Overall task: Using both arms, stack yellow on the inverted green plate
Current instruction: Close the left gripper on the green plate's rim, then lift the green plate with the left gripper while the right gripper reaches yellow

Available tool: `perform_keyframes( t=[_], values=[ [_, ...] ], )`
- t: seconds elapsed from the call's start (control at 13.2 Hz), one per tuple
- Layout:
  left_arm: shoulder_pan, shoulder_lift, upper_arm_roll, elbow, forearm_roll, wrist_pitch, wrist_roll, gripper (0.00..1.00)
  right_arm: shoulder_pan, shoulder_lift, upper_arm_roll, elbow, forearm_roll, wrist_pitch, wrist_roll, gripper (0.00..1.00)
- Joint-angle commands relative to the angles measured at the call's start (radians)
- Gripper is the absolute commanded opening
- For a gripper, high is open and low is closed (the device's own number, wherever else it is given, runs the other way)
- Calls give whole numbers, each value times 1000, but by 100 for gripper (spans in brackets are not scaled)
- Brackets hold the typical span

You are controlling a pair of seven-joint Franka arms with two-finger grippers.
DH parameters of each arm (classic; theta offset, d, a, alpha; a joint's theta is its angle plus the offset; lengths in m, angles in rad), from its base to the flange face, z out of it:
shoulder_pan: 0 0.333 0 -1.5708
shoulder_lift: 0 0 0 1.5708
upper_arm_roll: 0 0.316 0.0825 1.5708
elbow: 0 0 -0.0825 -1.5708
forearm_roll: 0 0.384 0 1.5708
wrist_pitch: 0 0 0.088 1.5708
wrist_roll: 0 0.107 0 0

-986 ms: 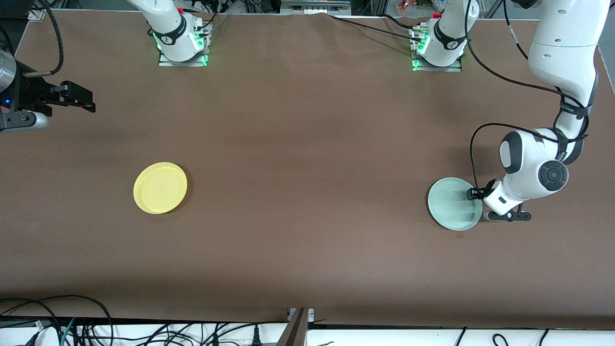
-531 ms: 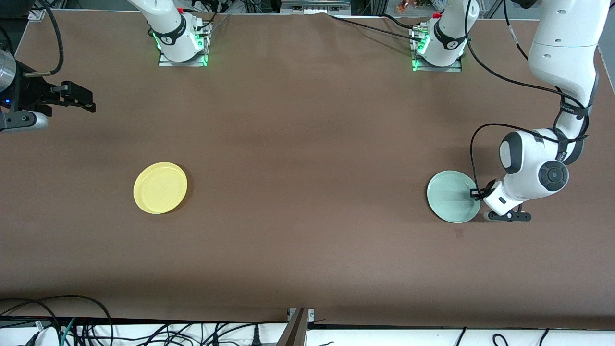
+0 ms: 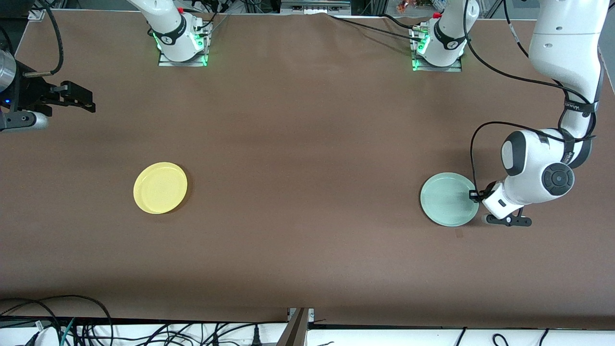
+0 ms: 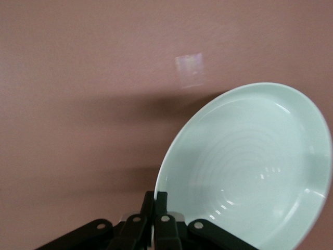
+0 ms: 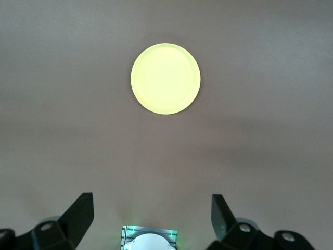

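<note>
Green plate (image 3: pixel 448 199) tilted, hollow upward, rim clenched by left pincer (image 3: pixel 474 194); right pincer (image 5: pixel 151 216) waits spread above yellow (image 3: pixel 160 187).

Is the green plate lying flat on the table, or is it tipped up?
Tipped up. The left claw pinches the green plate by its rim, and the plate's shadow lies apart from it on the table.

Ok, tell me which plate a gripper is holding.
The green plate, pinched at its rim by the left gripper; the yellow plate lies untouched.
</note>
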Motion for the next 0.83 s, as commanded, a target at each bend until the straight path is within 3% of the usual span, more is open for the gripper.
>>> perform_keyframes(
  t=[0.0,0.15,0.38,0.76],
  values=[
    [-80,-7,-1,107,112,-147,-122,0,-4,7,-8,-5,-3,1,-6,100],
    [-172,-15,8,134,123,-199,-212,0,-10,12,-13,-5,-3,2,-4,100],
    [-335,-21,1,235,307,-341,-423,0,-21,47,-30,-5,0,4,-4,100],
    [-592,-7,7,316,462,-526,-628,0,-24,154,-31,-6,-2,56,7,100]
  ],
)
